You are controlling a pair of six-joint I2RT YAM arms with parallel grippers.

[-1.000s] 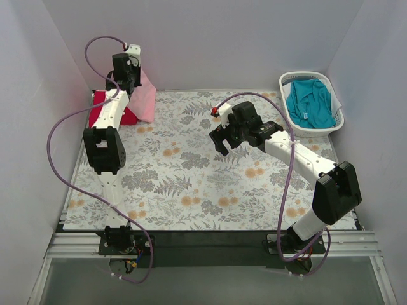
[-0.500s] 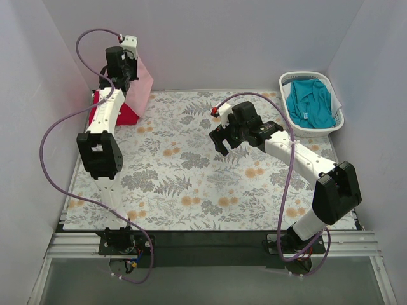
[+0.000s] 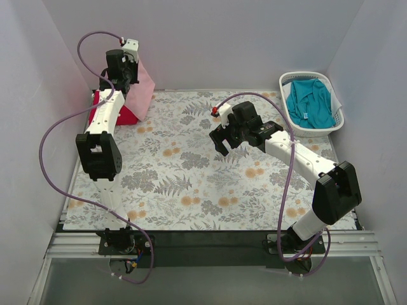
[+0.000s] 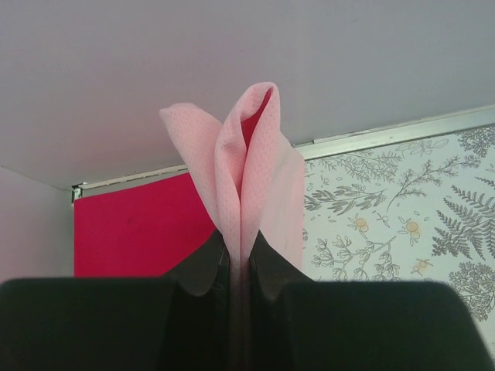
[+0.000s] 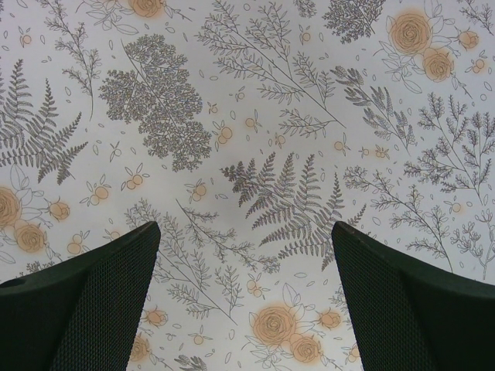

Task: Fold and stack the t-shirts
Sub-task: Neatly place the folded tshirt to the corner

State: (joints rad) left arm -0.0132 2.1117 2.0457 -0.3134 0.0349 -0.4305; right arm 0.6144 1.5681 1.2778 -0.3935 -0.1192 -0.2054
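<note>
My left gripper (image 3: pixel 126 81) is raised at the far left corner, shut on the folded light pink t-shirt (image 3: pixel 143 92), which hangs from it. In the left wrist view the pink fabric (image 4: pixel 247 170) is pinched between the jaws of the left gripper (image 4: pixel 240 259) and bunches up past them. The folded bright red t-shirt (image 3: pixel 124 115) lies flat below it on the cloth, and shows in the wrist view (image 4: pixel 139 228). The teal t-shirt (image 3: pixel 308 101) lies crumpled in the basket. My right gripper (image 3: pixel 222 141) is open and empty above the table's middle (image 5: pixel 244 263).
The grey-and-orange floral cloth (image 3: pixel 210 184) covers the table. The white slatted laundry basket (image 3: pixel 287 80) stands at the far right corner. White walls enclose the back and both sides. Purple cables loop off both arms.
My left gripper has carried the pink t-shirt up and back toward the far left corner, over the red t-shirt. The right arm has not moved.
</note>
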